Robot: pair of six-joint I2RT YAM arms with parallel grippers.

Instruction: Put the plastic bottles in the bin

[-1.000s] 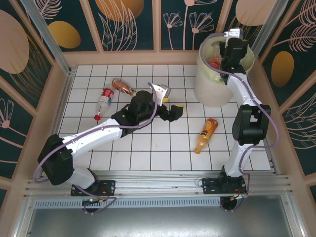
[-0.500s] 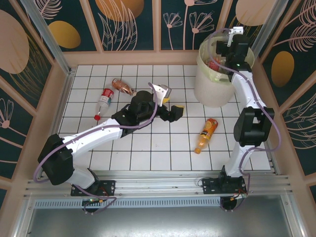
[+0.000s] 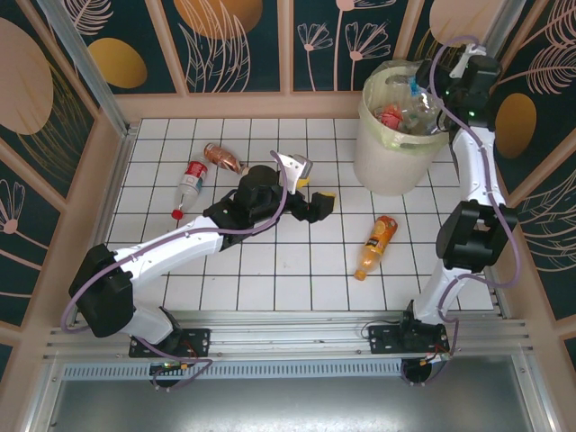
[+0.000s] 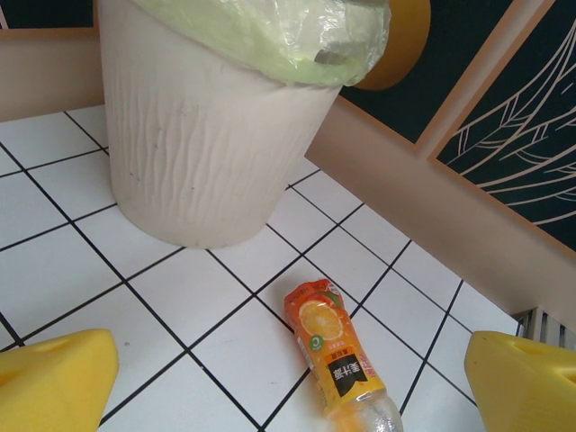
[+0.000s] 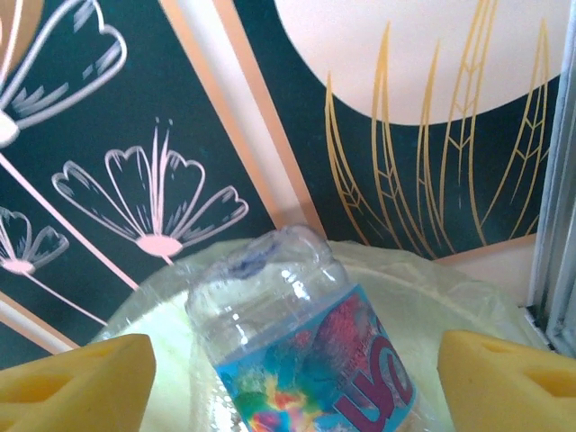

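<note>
The right arm has just turned above the bin's (image 3: 382, 166) mouth. A second ago it was stretched over the opening. Now its right gripper (image 5: 292, 378) sits over the bin's far right edge, looking back across the rim. Its yellow pads (image 5: 76, 378) stand wide apart. A clear bottle with a blue label (image 5: 306, 351) lies on the liner between them, with a gap on either side, so I'd say that one has been let go and counts as delivered. From above it rests on the heap of bottles already in the bin, a red-labelled one (image 3: 391, 115) among them.

The left arm hasn't budged in that time. Its left gripper (image 4: 288, 382) hangs open and empty in the middle of the tiled floor, aimed at the orange juice bottle (image 3: 376, 245) lying just near of the bin.

Three bottles are still out on the tiles. Besides the orange one, a red-labelled bottle (image 3: 189, 184) and a copper-coloured one (image 3: 223, 158) lie close together at the far left. With the right arm free again, the orange one looks like the nearest pick.
</note>
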